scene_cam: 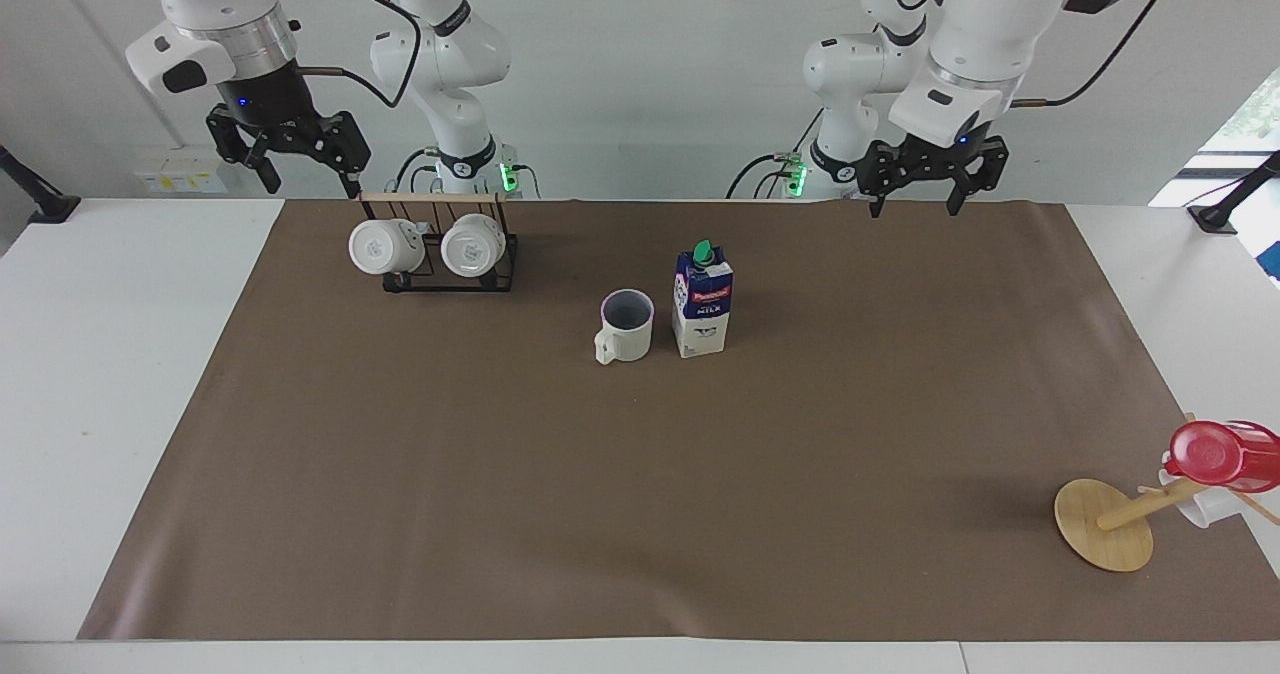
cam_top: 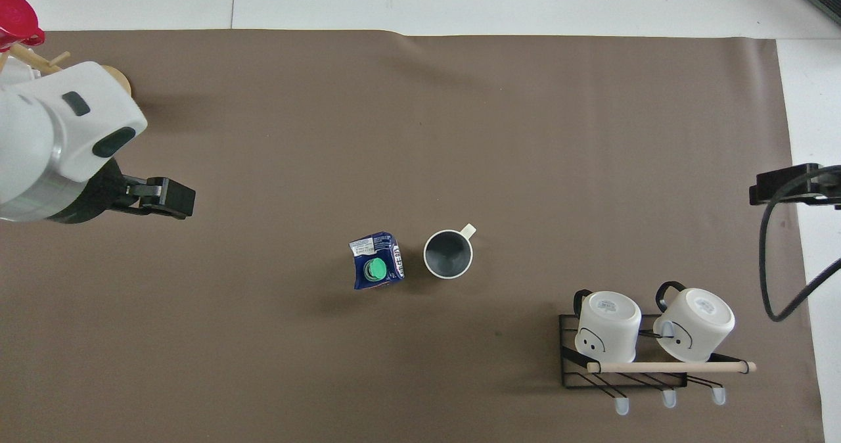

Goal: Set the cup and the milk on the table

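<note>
cup (scene_cam: 627,326) and milk (scene_cam: 702,301) upright on surface (scene_cam: 640,514), side by side | left end effector (scene_cam: 933,186) open, empty, milk at its 8 o'clock in facing view | right end effector (scene_cam: 288,154) open, waits high up, off to the side of rack (scene_cam: 440,247)

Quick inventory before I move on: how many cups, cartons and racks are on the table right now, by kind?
Cups: 5. Cream-white mug with lilac rim, two white mugs with drawn faces, red translucent cup, small white cup under it.
Cartons: 1. Blue and white milk carton with green cap.
Racks: 2. Black wire rack, upright wooden mug tree.
Total: 8.
</note>
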